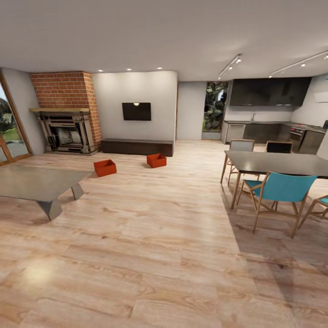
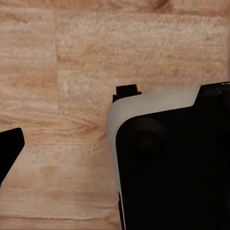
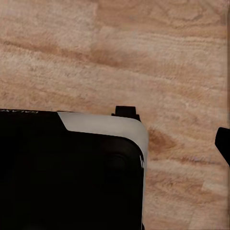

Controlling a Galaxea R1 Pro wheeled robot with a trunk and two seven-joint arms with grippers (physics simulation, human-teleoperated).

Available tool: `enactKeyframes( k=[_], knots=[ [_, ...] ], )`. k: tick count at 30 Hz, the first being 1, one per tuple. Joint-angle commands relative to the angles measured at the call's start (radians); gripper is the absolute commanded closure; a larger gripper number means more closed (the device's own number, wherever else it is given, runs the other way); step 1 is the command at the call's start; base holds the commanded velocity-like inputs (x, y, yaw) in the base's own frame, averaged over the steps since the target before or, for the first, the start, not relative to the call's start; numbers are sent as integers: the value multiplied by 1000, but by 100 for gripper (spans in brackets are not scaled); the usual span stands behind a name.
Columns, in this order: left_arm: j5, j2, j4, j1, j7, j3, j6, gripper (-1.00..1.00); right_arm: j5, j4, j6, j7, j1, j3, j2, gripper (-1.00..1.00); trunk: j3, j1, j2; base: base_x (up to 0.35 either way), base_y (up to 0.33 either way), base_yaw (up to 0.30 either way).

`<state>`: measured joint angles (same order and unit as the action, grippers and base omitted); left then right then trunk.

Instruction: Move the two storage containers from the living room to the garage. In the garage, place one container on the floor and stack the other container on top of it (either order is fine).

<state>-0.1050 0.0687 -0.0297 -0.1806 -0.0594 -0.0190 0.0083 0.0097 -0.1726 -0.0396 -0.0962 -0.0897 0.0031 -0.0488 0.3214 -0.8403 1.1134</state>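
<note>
Storage containers, 2 alike: one (image 1: 105,167) near the low table's (image 1: 27,182) far corner, the other (image 1: 156,160) just before the dark cabinet (image 1: 136,146), both on the living-room plank floor (image 1: 150,237), well apart from the robot. Finger spread of either gripper cannot be told. Likely hazard: the base clipping the table or the dining chair (image 1: 278,191) on approach.

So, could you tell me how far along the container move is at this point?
Nothing looks done yet. Both storage containers, left one and right one, sit apart on the living room's wood-plank floor before the dark low cabinet, far from the robot. Nothing is in hand; the wrist views look down at floor planks. Left: approach, carry both to the garage, stack them.
</note>
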Motion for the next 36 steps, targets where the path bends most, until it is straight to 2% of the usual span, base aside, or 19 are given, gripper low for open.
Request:
enactKeyframes(
  k=[1, 13, 22, 36],
  knots=[
    [-10, 0, -1, 0, -2, -1, 1, -100, 1, 1, -3, -3, -1, 0, 0, -100, 1, -1, 1, 346, -84, 39],
    [-10, 0, -1, 0, -2, -1, 1, -100, 1, 1, -3, -3, -1, 0, 0, -100, 1, -1, 1, 346, -84, 15],
    [-10, 0, -1, 0, -2, -1, 1, -100, 1, 1, -3, -3, -1, 0, 0, -100, 5, -1, 1, 346, -84, 154],
    [-10, 0, -1, 0, -2, -1, 1, -100, 1, 1, -3, -4, -1, 0, 0, -100, 5, -1, 1, 346, -83, 7]
  ],
)
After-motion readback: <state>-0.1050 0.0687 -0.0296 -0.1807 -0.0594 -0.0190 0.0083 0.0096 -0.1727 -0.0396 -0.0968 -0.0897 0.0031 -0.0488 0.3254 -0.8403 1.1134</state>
